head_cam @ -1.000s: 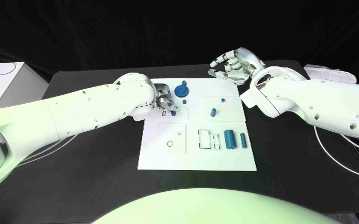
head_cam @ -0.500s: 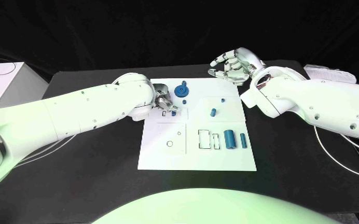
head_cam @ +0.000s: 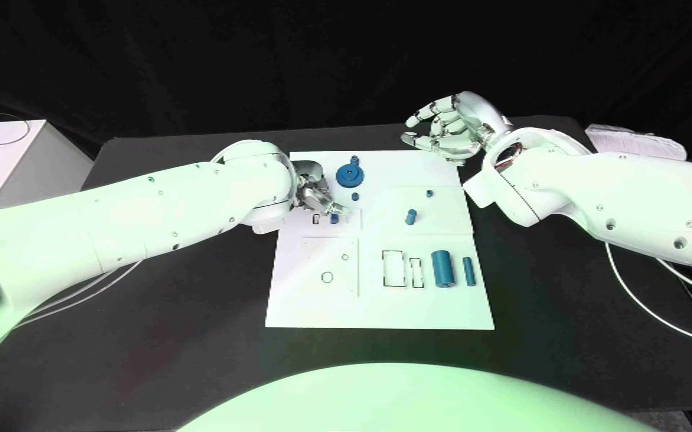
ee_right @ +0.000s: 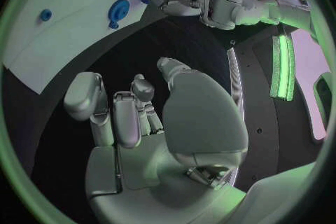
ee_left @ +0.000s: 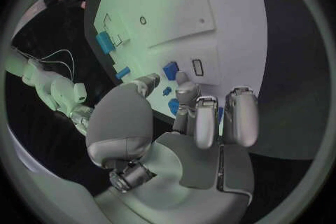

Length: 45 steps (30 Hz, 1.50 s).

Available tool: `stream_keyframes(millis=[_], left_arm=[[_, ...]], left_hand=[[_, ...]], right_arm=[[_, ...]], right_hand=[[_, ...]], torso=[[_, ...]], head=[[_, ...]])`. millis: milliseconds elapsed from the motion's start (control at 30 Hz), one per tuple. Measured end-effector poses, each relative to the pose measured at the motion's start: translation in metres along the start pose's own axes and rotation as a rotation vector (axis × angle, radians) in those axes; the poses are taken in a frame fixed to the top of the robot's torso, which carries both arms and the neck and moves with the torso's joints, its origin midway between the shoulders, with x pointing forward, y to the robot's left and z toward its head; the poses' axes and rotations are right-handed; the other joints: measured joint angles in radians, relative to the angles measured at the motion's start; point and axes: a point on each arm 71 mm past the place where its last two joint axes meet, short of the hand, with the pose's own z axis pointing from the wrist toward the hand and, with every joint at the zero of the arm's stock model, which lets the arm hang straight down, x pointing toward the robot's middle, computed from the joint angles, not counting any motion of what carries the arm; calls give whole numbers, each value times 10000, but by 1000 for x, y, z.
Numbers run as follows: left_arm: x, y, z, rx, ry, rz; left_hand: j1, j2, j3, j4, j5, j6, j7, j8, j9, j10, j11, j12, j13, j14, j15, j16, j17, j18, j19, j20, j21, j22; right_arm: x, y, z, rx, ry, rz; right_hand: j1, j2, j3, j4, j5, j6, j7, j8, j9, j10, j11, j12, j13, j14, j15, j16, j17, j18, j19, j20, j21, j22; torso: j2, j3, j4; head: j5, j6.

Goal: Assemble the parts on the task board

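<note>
Meanwhile, left hand point(head_cam: 319, 196) hovered above a small blue part point(head_cam: 335, 218) on the task board point(head_cam: 332, 297).
Right hand point(head_cam: 450, 128) hovered empty, fingers curled apart; the part's axis was unclear.

Left hand point(head_cam: 320, 197) low with fingers curled together; right hand point(head_cam: 450, 128) raised, fingers loosely curled, empty.

No text or numbers (labels included) can be read anywhere.

White arms point(head_cam: 159, 212) end in silver robot hands point(head_cam: 450, 128).
</note>
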Motion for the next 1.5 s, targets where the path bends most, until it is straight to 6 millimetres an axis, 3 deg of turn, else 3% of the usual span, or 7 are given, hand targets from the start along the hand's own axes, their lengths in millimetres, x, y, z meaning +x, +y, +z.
stream_keyframes(millis=[133,233,467,733,867,1000,1500], left_arm=[[-6,-2,-6,192,-83,-265],[-13,-4,-13,362,-185,-515],[-42,-5,-29,673,-610,-1194],[-79,11,-32,376,-1080,-1887],[-90,23,-26,54,-1196,-2121],[-97,30,-17,-201,-1307,-2252],[-107,45,4,-911,-1094,-2038]], left_hand=[[0,0,-42,42,-38,0,0,0,0,0,0,0,0,0,0,0,0,0,0,0,0,-1],[25,25,-171,-26,-38,-64,64,-99,8,-127,40,0,-107,0,0,-31,0,0,-40,40,-99,0],[548,358,-611,-19,37,-794,537,-1037,-510,-1062,411,-595,-1040,-4,257,-413,0,0,-562,270,-543,-511],[1254,617,-662,-26,121,-955,693,-1718,-1201,-1237,590,-600,-1180,-12,421,-454,0,0,-630,374,-544,-535],[1613,708,-558,-66,151,-980,738,-1920,-1487,-1252,606,-600,-1198,16,452,-454,0,-1,-605,399,-544,-535],[1653,667,-504,-69,151,-947,771,-1974,-1606,-1287,642,-600,-1198,16,452,-454,0,-1,-608,466,-544,-512],[1647,662,-536,-37,150,-907,811,-2058,-1788,-1323,680,-600,-1243,16,522,-454,0,-1,-608,465,-544,-485]], right_arm=[[-1,-2,1,31,-40,-19],[-2,-3,1,56,-73,-34],[-4,-5,3,114,-148,-68],[-7,-9,5,187,-249,-111],[-8,-9,6,151,-283,-108],[-8,-9,6,73,-336,-80],[-9,-8,7,-136,-463,49]], right_hand=[[0,0,0,0,0,0,0,3,10,-53,27,-113,-130,0,0,-61,-56,0,0,0,-80,-58],[0,0,0,0,0,-31,28,3,9,-144,32,-168,-216,0,0,-101,-77,152,0,0,-157,-100],[0,0,0,0,0,-103,30,57,41,-564,47,-770,-781,-37,37,-349,-323,153,-160,-18,-760,-409],[0,0,0,0,38,-170,21,169,89,-1118,73,-1708,-1784,-205,88,-826,-816,317,-432,-1,-1779,-978],[0,0,70,-8,60,-391,102,355,155,-1734,212,-2764,-2926,-1112,131,-2535,-2559,862,-1470,66,-5178,-2886],[0,0,336,-5,137,-622,218,595,239,-2184,318,-3519,-3880,-2303,278,-5257,-4845,860,-1933,219,-6782,-4074],[-40,-40,483,-29,272,-978,318,992,350,-2465,392,-3888,-4964,-2409,343,-6734,-5188,861,-1840,346,-7904,-5385]], torso=[[-7,-3,0],[-14,-2,-1],[-16,4,1],[-8,10,13],[13,6,11],[39,-13,3],[198,-44,-26]], head=[[-2,0],[-2,0],[3,24],[47,152],[125,231],[192,315],[331,464]])
